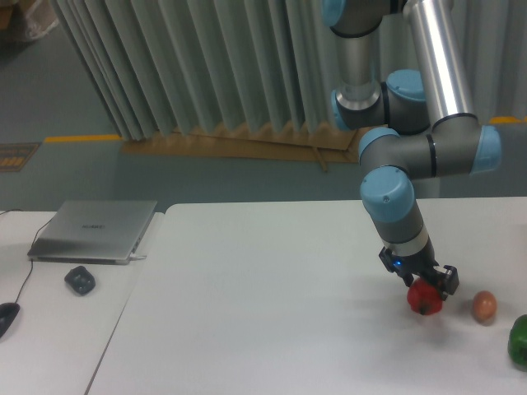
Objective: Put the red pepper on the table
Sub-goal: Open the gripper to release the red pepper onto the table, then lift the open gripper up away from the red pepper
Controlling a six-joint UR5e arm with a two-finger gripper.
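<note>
Red pepper [425, 299] between hand [426, 290] fingers, low over table [263, 313].

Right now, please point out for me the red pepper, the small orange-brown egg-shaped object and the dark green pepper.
red pepper [424, 299]: fixed camera view, on its glossy red side below the fingers.
orange-brown egg-shaped object [484, 305]: fixed camera view, on its middle.
dark green pepper [519, 341]: fixed camera view, on the part visible at the right edge.

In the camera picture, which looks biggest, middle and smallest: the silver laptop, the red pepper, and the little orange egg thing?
1. The flat silver laptop looks biggest by far.
2. The glossy red bell pepper, under the gripper, comes next.
3. The small orange-brown egg-shaped object looks smallest, though only slightly smaller than the pepper.
</note>
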